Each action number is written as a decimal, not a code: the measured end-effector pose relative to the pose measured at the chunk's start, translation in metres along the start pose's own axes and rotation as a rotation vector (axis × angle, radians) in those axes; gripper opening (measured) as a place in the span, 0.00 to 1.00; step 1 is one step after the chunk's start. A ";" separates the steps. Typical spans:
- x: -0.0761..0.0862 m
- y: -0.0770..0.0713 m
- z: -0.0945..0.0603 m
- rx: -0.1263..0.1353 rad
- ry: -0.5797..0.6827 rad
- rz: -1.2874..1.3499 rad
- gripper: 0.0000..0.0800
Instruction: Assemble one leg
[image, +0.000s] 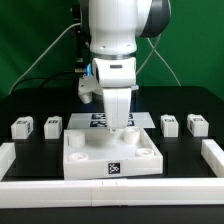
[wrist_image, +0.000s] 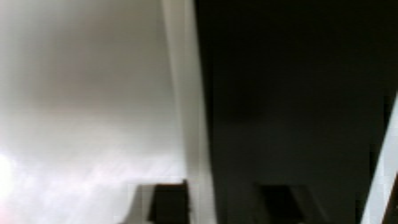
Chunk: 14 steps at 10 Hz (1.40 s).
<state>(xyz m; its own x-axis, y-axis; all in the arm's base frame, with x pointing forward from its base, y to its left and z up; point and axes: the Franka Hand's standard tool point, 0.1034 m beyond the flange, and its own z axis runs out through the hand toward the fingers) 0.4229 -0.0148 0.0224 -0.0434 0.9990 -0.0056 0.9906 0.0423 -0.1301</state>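
- Exterior view: the arm stands in the middle of the frame, and its gripper (image: 120, 122) is low over the back part of the tray (image: 85, 155), which lies in the lower middle.
- All four legs stand loose on the black table (image: 30, 105), in a row across the middle of the frame. Two are on the exterior view's left, the outer leg (image: 21, 127) and the inner leg (image: 52, 126). Two more are on the exterior view's right (image: 170, 125) (image: 197, 125). None is in the gripper and none sits in a socket.
- The marker board (image: 100, 119) shows just behind the tray, partly hidden by the gripper.
- This view does not show how the jaws stand.
- Wrist view: the picture is blurred. A pale tray surface meets a white rim (wrist_image: 199, 120), with dark table beyond it.
- The two dark fingers (wrist_image: 166, 205) are spread, and the rim runs between them. One finger is close against it, while the other seems apart from it, so the gripper (wrist_image: 226, 203) pinches nothing.
- Judgement: the step in hand looks like placing or gripping the tray before any leg is fetched.
- The next move calls for closing squarely on the rim without tilting the tray. After that comes a lift clear and a reach for a leg.
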 end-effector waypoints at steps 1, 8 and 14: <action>0.000 0.000 0.000 0.001 0.000 0.000 0.10; -0.001 0.000 0.000 0.000 0.000 0.002 0.07; 0.000 -0.001 0.002 0.003 0.001 0.002 0.68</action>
<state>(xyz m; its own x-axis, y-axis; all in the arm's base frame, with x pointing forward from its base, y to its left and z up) 0.4219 -0.0153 0.0210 -0.0411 0.9991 -0.0051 0.9903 0.0400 -0.1329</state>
